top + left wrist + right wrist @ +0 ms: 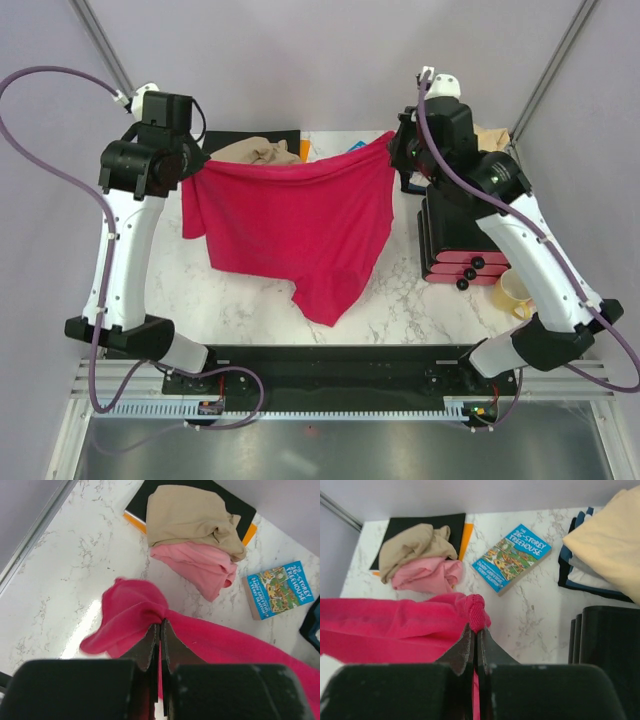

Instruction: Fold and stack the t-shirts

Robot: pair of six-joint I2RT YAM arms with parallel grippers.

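At the near side of the marble tabletop (pixel 250 310), just ahead of the arm bases, I see the lowest point of the crimson red t-shirt (pixel 300 225) hanging down. I cannot tell from above whether that tip rests on the marble or hangs just clear of it. Off to my right, a yellow mug (pixel 513 293) sits beside the right arm, next to a black boxy stack (pixel 450 230) with pink-red edges.

Further in, the red shirt is spread between my two arms, its upper edge sagging in the middle. The left claw (pixel 160 625) is pinched closed on one upper corner, and a bunch of cloth spills out past its tips. The right claw (pixel 474 629) is clamped the same way on the opposite corner, with a small knot of fabric bulging beyond the jaws. Both corners are held up off the tabletop.

Beyond the stretched shirt, a blue book (pixel 512 557) lies flat on the marble, its cover reading "The 26-Storey Treehouse".

To its left, the crumpled pink t-shirt (pixel 200 567) lies on the marble, with the tan-brown t-shirt (pixel 192 517) bunched against its far side. The tan one sits partly on a black mat (pixel 235 502), which has an orange sheet (pixel 465 537) showing under its edge.

At the far right, the peach-cream t-shirt (pixel 610 540) lies on top of a dark folded pile (pixel 575 565).
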